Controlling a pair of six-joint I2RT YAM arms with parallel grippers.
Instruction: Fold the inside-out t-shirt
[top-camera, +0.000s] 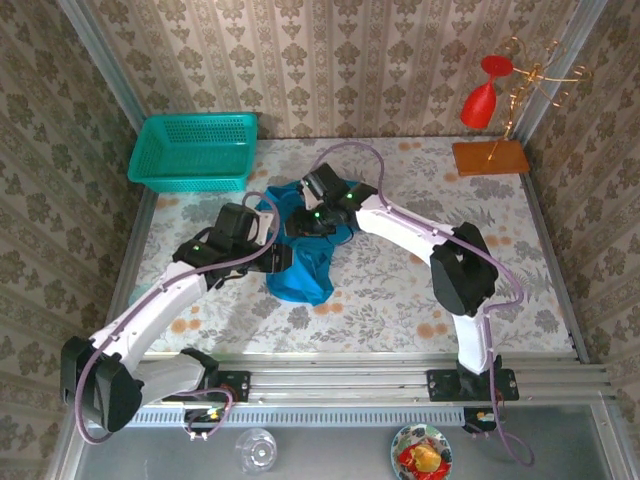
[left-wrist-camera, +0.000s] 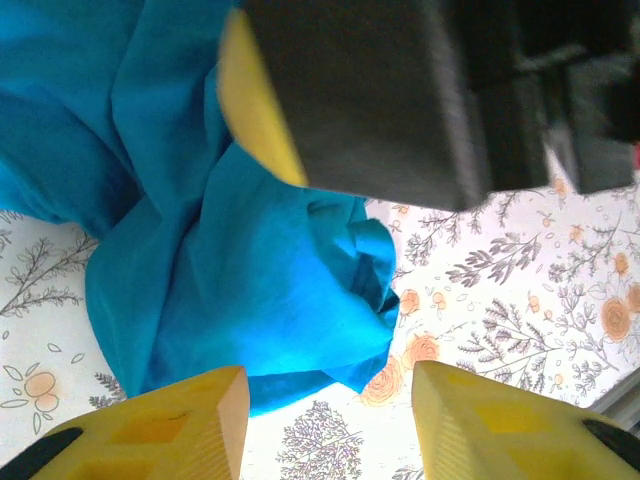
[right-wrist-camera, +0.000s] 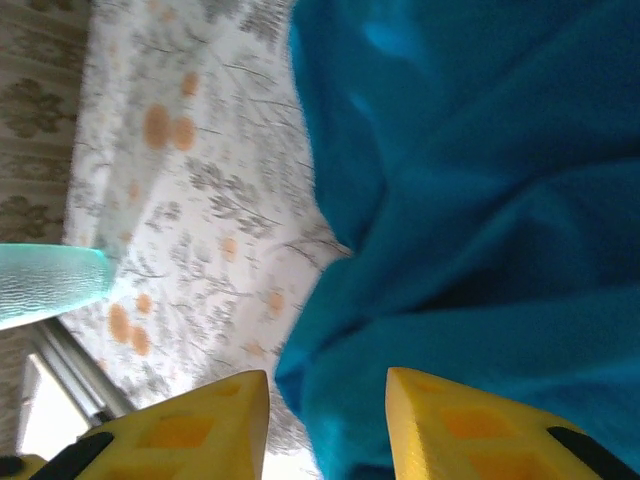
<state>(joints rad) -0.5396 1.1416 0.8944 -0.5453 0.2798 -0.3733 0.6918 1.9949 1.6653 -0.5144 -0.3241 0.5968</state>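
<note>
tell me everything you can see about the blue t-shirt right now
The t-shirt is plain teal-blue, soft matte cloth with no print, bunched in a crumpled heap with deep folds near the middle of the flowered table, not spread flat. No sleeve or collar can be picked out. The left gripper points at its edge with open jaws and nothing between them. The right gripper is open at a fold edge, with nothing between the jaws.

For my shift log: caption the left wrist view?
Left gripper, jaws apart, facing the crumpled teal t-shirt on the floral tablecloth.
</note>
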